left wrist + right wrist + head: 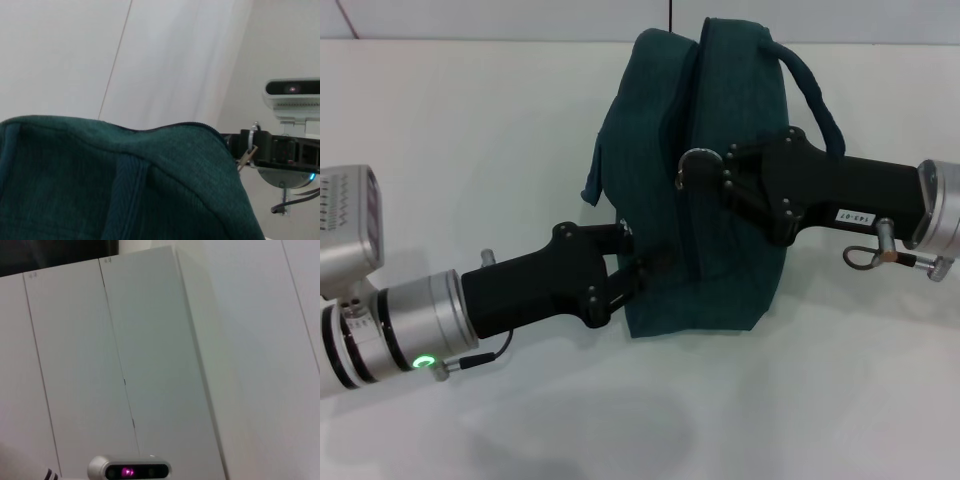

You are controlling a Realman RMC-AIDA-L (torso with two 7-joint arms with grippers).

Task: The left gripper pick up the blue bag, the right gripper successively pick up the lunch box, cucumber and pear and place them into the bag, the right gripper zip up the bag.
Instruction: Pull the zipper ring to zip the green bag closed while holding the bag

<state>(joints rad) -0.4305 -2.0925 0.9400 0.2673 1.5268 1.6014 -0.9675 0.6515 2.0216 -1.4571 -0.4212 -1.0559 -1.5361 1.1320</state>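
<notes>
Blue bag (705, 170) stands upright on white table (520, 130), mid-scene, dark teal fabric, carry handle (812, 85) arcing over its top. Left gripper (642, 262) reaches in low from L side, half open and closing on bag's lower front edge near the seam. Right gripper (692, 168) comes in from R, tip against the zip line about halfway up; can't tell if fingers are closed on a pull or just resting there. From left wrist view the zip (192, 125) looks partly open along the top ridge, w/ a small metal tab (246, 156) near the R arm's hardware, prob. the zipper pull but not certain. Lunch box, cucumber, pear not visible anywhere; I judge they're inside already & this is the zipping stage. Risks: if R gripper tugs along the zip while L hold is only a pinch of cloth, bag could slide or tip, fabric bunching into the teeth & jamming; pull could slip out of fingers if hold is shallow; handle lies close to R arm, could snag. Writing: small white label (851, 216) on R arm, chars too small to read for sure. No brand seen on bag.
</notes>
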